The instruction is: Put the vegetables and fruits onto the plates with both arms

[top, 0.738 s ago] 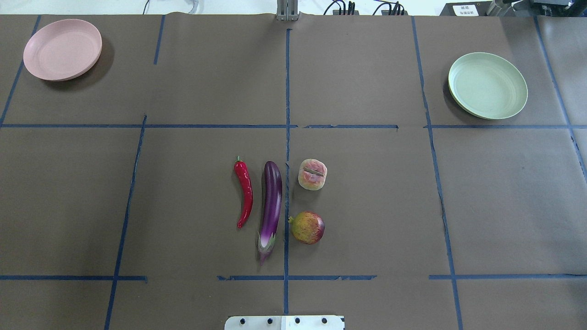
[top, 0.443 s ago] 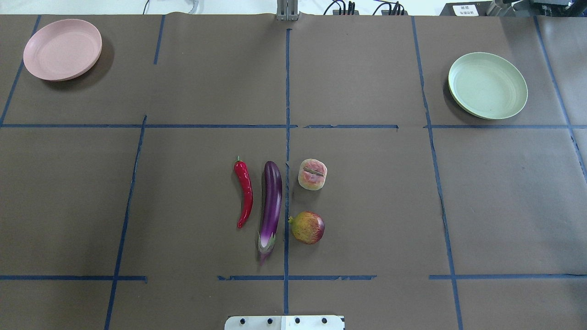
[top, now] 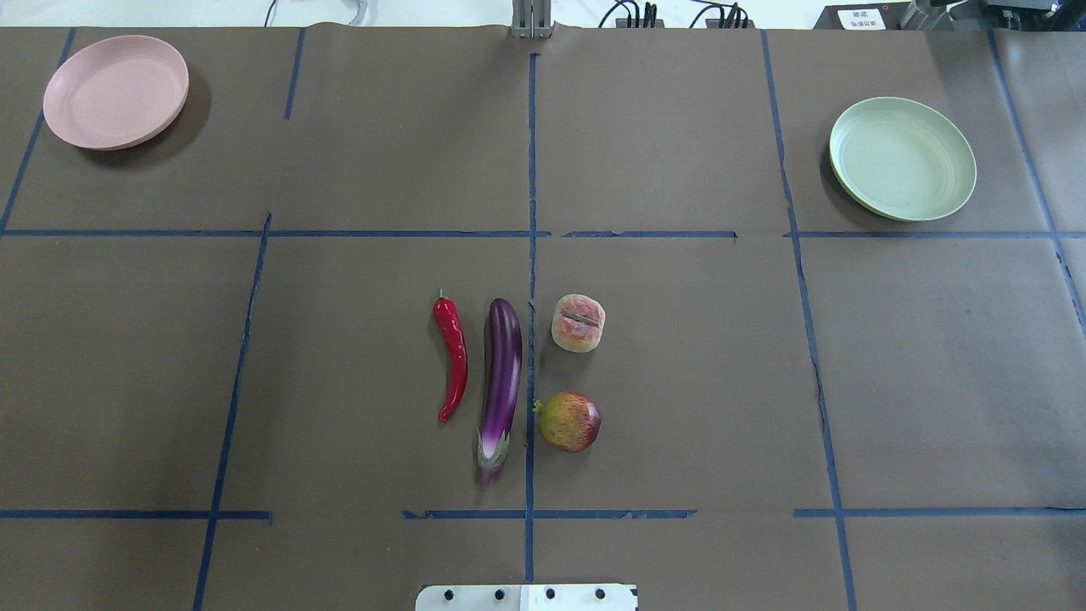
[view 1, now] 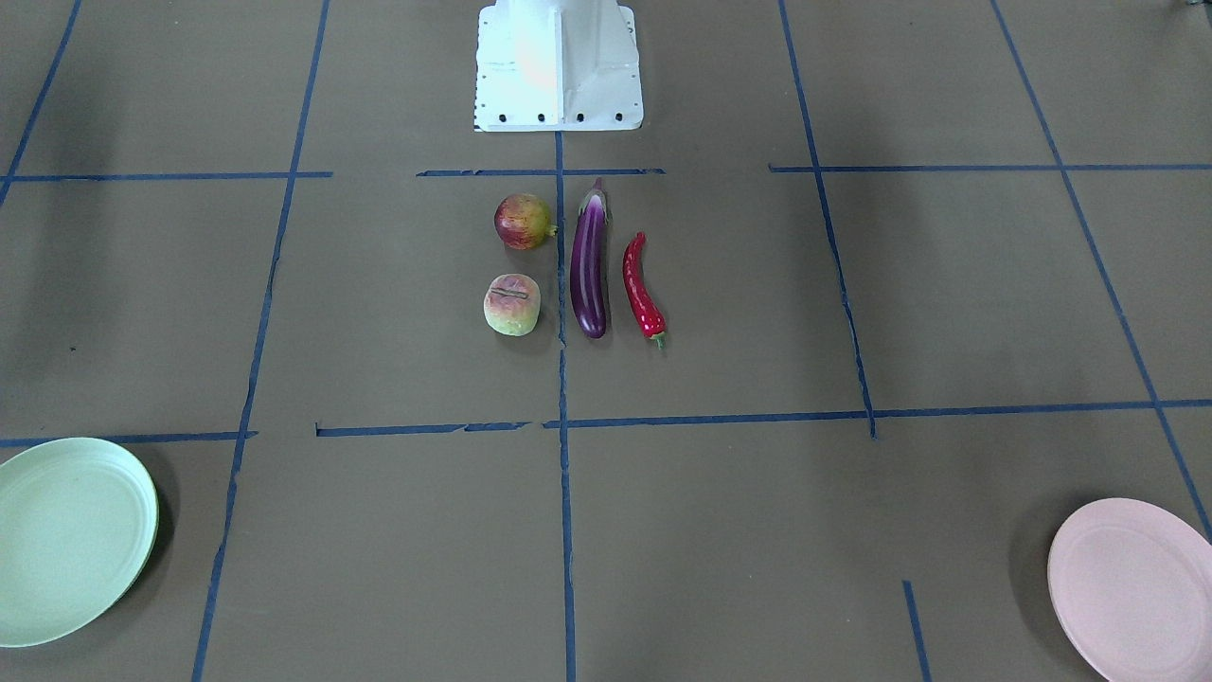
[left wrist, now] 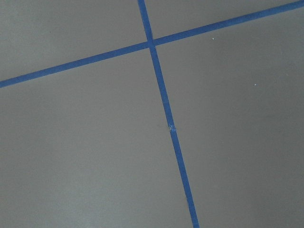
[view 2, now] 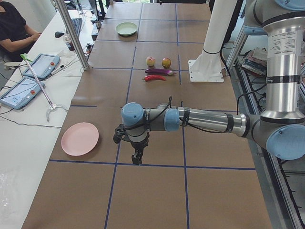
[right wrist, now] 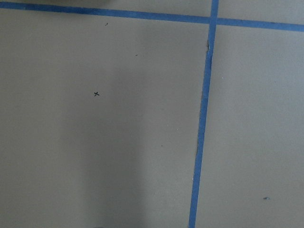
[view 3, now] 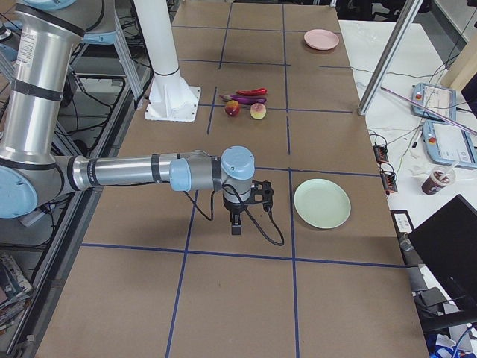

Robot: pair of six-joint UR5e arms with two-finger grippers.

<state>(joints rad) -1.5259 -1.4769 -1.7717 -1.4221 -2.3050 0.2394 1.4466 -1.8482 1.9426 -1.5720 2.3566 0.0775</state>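
Exterior left: eggplant (view 2: 158, 71) beyond left fingers (view 2: 137, 159)

We read no words or numbers. The white paper label (top: 861, 17), upper right of the overhead view, is too small (likewise print on the silver arm tube (view 2: 281, 45)). A small inked x mark (right wrist: 96, 93) stands on brown paper (right wrist: 118, 166), upper left, right wrist view.

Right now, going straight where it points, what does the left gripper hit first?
Likely the table: the left gripper points down, and its wrist view shows only that surface and blue tape.
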